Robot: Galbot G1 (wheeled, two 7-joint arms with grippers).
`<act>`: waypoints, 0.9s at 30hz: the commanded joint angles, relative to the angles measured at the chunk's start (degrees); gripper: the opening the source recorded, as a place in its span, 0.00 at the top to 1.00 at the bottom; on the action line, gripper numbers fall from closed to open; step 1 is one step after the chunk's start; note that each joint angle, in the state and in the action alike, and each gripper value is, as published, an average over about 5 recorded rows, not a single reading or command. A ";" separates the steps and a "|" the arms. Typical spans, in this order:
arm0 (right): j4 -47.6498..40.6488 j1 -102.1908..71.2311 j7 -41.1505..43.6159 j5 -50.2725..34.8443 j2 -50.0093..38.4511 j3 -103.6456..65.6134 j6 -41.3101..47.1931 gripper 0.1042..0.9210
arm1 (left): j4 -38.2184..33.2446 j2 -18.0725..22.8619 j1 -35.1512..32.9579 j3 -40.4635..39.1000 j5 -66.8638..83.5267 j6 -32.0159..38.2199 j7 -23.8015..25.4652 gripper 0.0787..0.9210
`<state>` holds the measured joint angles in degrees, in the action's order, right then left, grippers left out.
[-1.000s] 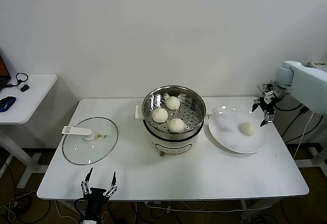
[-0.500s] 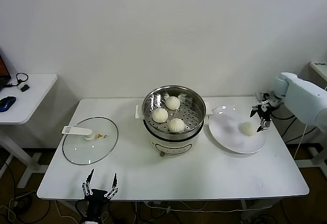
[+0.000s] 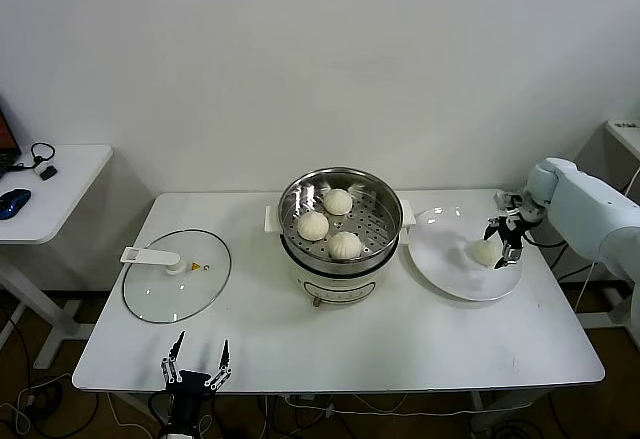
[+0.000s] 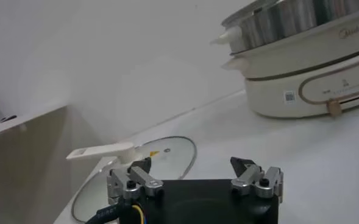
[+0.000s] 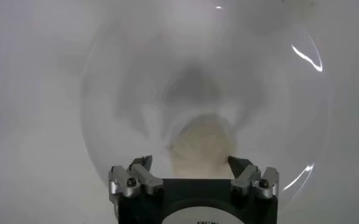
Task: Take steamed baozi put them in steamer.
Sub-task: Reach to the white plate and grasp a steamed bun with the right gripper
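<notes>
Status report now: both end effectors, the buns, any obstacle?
Right end effector open over last cream-white round bun on flat white plate. Left end effector open, parked at near table edge. Three buns in shiny steel steamer. Nothing in the way.

Baozi: cream-white, pleated on top. 3 sit in the steamer at frame centre, w/ 1 more on the plate at centre right, which is plain glossy white. Steamer basket is shiny silver steel, floor dotted w/ rows of small holes; base is off-white w/ a thin brown line and small print. Glass lid, lower left, is clear w/ white handle and a yellow sticker. Table is white, wall pale grey. Right gripper is black and silver on a white arm; left gripper, bottom left, black and silver too.
</notes>
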<state>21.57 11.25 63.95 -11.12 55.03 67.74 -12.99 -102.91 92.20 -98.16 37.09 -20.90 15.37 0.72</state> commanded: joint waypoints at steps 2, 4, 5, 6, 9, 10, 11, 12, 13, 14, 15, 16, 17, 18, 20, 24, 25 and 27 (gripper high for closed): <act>-4.87 -1.62 -0.36 1.84 1.19 -5.65 -1.22 0.12 | 0.23 2.80 -0.04 -0.19 -0.19 0.26 -0.15 0.12; -4.85 -1.56 -0.36 1.97 1.17 -5.71 -1.34 0.12 | 0.26 2.80 -0.07 -0.24 -0.19 0.33 -0.20 0.12; -4.76 -1.58 -0.35 2.07 1.13 -5.72 -1.39 0.12 | 0.26 2.80 -0.10 -0.26 -0.18 0.37 -0.22 0.12; -4.67 -1.62 -0.32 2.19 1.09 -5.73 -1.41 0.12 | 0.25 2.80 -0.14 -0.28 -0.18 0.42 -0.23 0.12; -4.62 -1.90 -0.33 2.49 1.13 -5.79 -1.42 0.12 | 0.20 2.80 -0.29 -0.35 -0.18 0.59 -0.29 0.12; -4.67 -2.03 -0.36 2.55 1.21 -5.87 -1.40 0.12 | 0.18 2.80 -0.35 -0.37 -0.18 0.66 -0.31 0.12; -4.77 -2.20 -0.39 2.72 1.31 -6.15 -1.38 0.12 | 0.19 2.80 -0.41 -0.37 -0.18 0.72 -0.35 0.12; -4.93 -2.37 -0.41 2.90 1.42 -6.47 -1.36 0.12 | 0.20 2.80 -0.46 -0.36 -0.18 0.79 -0.38 0.12; -5.18 -2.53 -0.48 3.08 1.57 -6.81 -1.36 0.12 | 0.23 2.80 -0.50 -0.35 -0.18 0.86 -0.42 0.12; -5.50 -2.70 -0.60 3.32 1.74 -7.17 -1.38 0.12 | 0.26 2.80 -0.54 -0.33 -0.19 0.93 -0.45 0.12; -5.89 -2.87 -0.73 3.63 1.91 -7.58 -1.42 0.12 | 0.29 2.80 -0.58 -0.32 -0.19 0.99 -0.48 0.12; -6.25 -3.00 -0.87 3.81 2.07 -7.81 -1.44 0.12 | 0.32 2.80 -0.61 -0.31 -0.19 1.04 -0.50 0.12; -6.54 -3.13 -1.00 4.01 2.21 -8.01 -1.48 0.12 | 0.33 2.80 -0.64 -0.32 -0.19 1.08 -0.52 0.12; -6.72 -3.25 -1.07 4.24 2.29 -8.17 -1.52 0.12 | 0.34 2.80 -0.66 -0.33 -0.19 1.11 -0.53 0.12; -6.79 -3.38 -1.05 4.48 2.32 -8.33 -1.58 0.12 | 0.31 2.80 -0.71 -0.36 -0.19 1.13 -0.56 0.12; -6.78 -3.31 -0.99 4.66 2.31 -8.38 -1.67 0.12 | 0.15 2.80 -0.77 -0.44 -0.20 1.16 -0.60 0.12; -6.78 -3.28 -1.02 4.68 2.33 -8.40 -1.68 0.12 | 0.10 2.80 -0.78 -0.47 -0.21 1.17 -0.61 0.12; -6.79 -3.23 -1.18 4.72 2.37 -8.44 -1.68 0.12 | 0.03 2.80 -0.83 -0.54 -0.22 1.18 -0.62 0.12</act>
<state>15.77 8.39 63.18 -7.21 57.07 60.42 -14.55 -102.70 92.20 -98.90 36.66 -21.07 16.52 0.13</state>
